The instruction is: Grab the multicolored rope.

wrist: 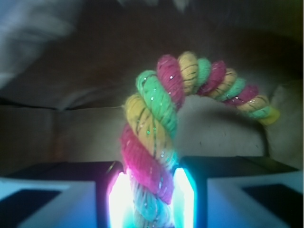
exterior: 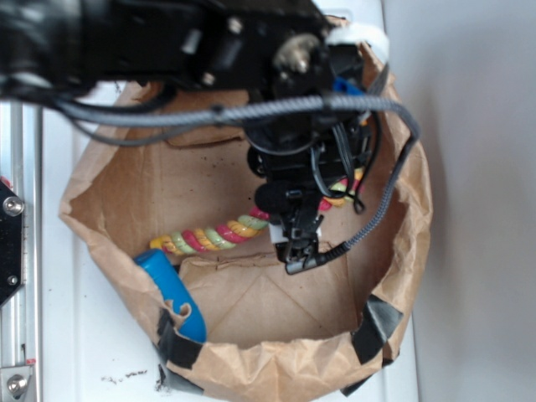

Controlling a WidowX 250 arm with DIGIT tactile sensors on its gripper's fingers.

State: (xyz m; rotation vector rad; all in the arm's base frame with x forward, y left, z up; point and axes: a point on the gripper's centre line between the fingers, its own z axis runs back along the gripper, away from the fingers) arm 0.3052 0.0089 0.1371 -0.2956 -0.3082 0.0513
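Observation:
The multicolored rope [exterior: 218, 236], a thick twist of red, yellow and pale green strands, lies curved across the floor of the brown paper bag [exterior: 402, 251]. My gripper [exterior: 297, 243] hangs over its middle, and the arm hides part of the rope. In the wrist view the rope [wrist: 156, 118] runs up from between the two glowing pads [wrist: 183, 199] and arcs right to its yellow tip. The jaws are closed against both sides of the rope. My gripper [wrist: 149, 199] is shut on it.
A smooth blue plastic object [exterior: 172, 289] leans inside the bag's front left wall. Black tape patches [exterior: 377, 327] hold the bag's front rim. The bag sits on a white surface, with a metal rail [exterior: 17, 251] at left. Cables [exterior: 251, 109] cross over the bag.

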